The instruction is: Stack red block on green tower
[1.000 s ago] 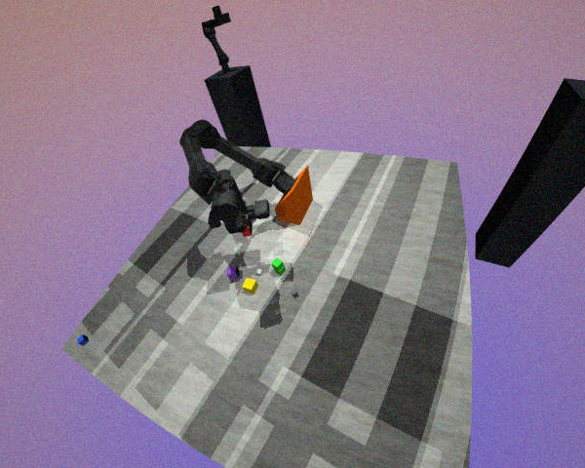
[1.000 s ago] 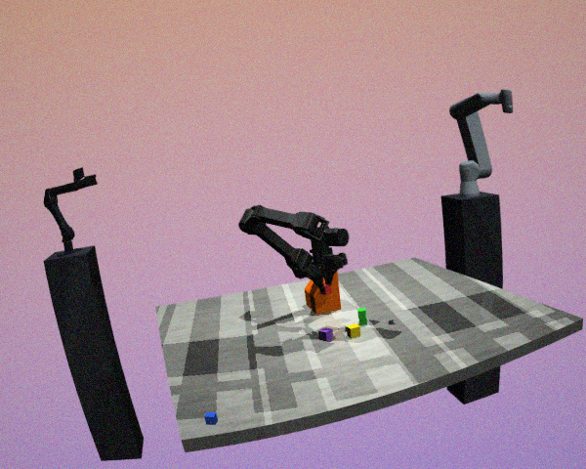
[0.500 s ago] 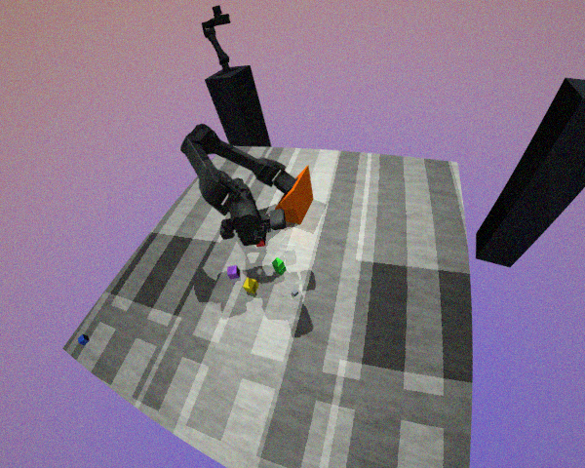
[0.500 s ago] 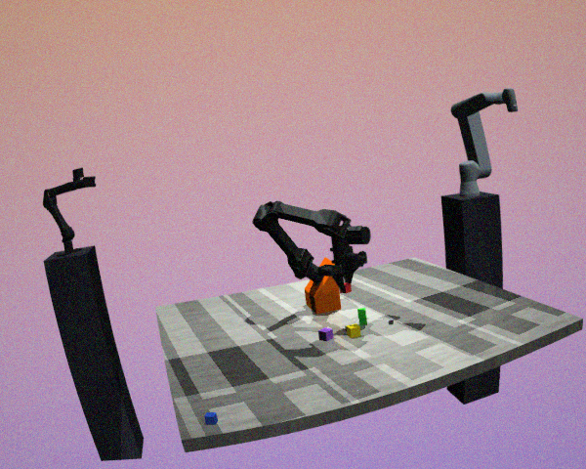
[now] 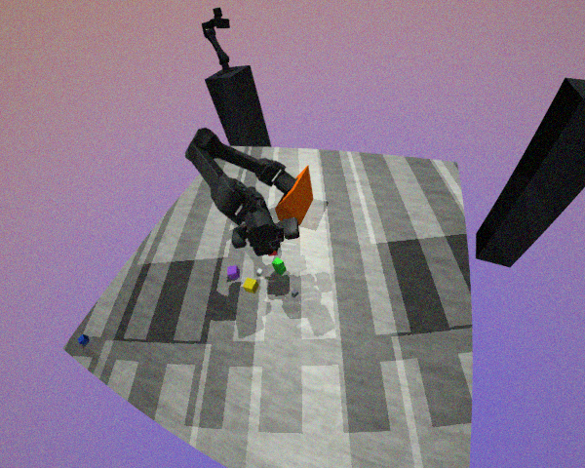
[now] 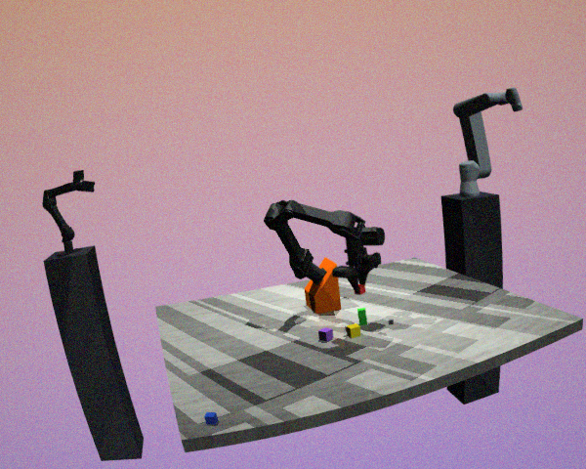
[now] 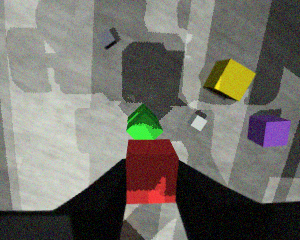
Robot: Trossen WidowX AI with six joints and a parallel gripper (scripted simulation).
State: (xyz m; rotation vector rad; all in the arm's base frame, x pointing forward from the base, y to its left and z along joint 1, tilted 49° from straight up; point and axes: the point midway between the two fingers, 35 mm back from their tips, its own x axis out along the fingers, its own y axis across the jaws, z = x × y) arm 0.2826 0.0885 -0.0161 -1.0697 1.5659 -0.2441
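Note:
My gripper (image 6: 359, 288) (image 7: 149, 165) is shut on the red block (image 5: 273, 253) (image 6: 360, 289) (image 7: 151, 167) and holds it in the air, above the height of the tower's top. The green tower (image 5: 279, 265) (image 6: 362, 316) (image 7: 144, 126) stands upright on the table. In the exterior view a gap shows between the block and the tower's top. In the wrist view the tower shows just beyond the block's far edge, and its near part may be hidden by the block. In the top view the arm hides the fingers and most of the block.
A yellow block (image 5: 251, 285) (image 6: 353, 330) (image 7: 231, 80) and a purple block (image 5: 232, 273) (image 6: 325, 334) (image 7: 270, 131) lie near the tower. A small white cube (image 5: 259, 272) (image 7: 198, 122) and a small grey cube (image 5: 294, 293) (image 6: 391, 321) (image 7: 107, 38) are close too. An orange block (image 5: 297, 201) (image 6: 327, 295) stands by the arm's base. A blue block (image 5: 83, 339) (image 6: 211, 418) lies at a far corner.

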